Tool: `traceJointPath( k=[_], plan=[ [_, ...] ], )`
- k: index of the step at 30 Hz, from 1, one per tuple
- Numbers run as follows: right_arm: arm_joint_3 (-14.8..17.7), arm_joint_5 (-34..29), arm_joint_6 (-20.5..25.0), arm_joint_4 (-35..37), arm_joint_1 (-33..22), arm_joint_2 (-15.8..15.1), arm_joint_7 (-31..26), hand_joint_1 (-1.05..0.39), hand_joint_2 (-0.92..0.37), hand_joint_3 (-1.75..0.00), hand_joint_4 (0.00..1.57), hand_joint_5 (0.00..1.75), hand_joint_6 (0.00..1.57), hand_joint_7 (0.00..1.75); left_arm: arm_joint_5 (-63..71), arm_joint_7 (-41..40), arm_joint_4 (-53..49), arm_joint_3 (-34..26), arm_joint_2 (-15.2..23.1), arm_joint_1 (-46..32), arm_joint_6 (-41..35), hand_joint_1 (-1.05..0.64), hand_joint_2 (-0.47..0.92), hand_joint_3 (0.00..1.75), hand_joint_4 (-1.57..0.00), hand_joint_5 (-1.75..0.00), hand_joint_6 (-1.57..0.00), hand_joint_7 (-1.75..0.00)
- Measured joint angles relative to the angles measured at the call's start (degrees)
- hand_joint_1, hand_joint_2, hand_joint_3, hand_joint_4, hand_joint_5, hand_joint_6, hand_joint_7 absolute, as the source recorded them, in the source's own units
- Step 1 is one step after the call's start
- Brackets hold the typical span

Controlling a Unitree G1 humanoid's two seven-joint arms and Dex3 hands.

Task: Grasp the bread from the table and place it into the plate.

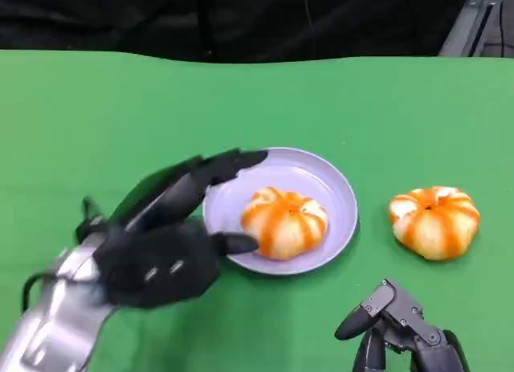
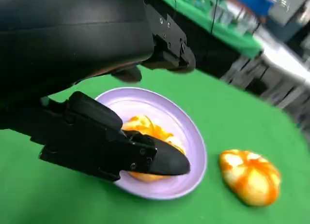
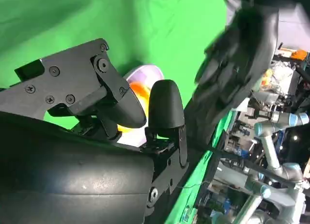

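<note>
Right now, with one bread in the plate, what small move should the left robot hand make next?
Probably lift the left robot hand up and back from the plate. The bread already rests inside, the fingers look spread around it rather than gripping, and a second bread waits on the table.

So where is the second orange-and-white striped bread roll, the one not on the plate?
In the head view, that striped bread roll lies on the green table right of the lilac plate, apart from it, just beyond the right hand.

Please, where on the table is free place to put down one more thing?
Bare green tablecloth spans the far side behind the round lilac plate, and between plate and the loose orange-striped bun. Crowded: the plate, holding another striped bun, with the black left hand at its rim.
</note>
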State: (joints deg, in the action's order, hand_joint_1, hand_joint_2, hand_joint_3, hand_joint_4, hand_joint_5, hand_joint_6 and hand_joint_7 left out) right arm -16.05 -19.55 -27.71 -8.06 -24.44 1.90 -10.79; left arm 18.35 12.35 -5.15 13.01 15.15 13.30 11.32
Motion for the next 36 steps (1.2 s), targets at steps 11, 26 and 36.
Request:
traceJointPath(
  k=[11,26,36],
  plan=[
    [0.1,-0.1,-0.3,-0.1,-0.9,-0.2,-0.2,-0.12,-0.74,-1.38,0.76,1.75,0.38,1.75,-12.5,-5.7,8.1,-9.6,-4.1,-20.8,16.0,-0.25,0.67,0.73,-0.65,-1.44,-0.64,-1.16],
    [2.4,-1.8,-0.9,-0.1,-0.6,-1.9,-0.5,-0.11,-0.74,-1.37,0.71,1.75,0.37,1.75,-16.1,-8.9,10.9,-11.3,-12.5,-29.8,17.9,-0.05,0.35,1.49,-0.86,-1.75,-0.79,-1.68],
    [2.4,2.5,-1.2,-0.1,-0.6,-2.1,1.2,-0.12,-0.77,-1.34,0.66,1.75,0.35,1.75,-15.5,-9.3,9.6,-11.1,-13.6,-30.4,18.3,-0.06,0.33,1.5,-0.87,-1.75,-0.78,-1.65]
  ],
)
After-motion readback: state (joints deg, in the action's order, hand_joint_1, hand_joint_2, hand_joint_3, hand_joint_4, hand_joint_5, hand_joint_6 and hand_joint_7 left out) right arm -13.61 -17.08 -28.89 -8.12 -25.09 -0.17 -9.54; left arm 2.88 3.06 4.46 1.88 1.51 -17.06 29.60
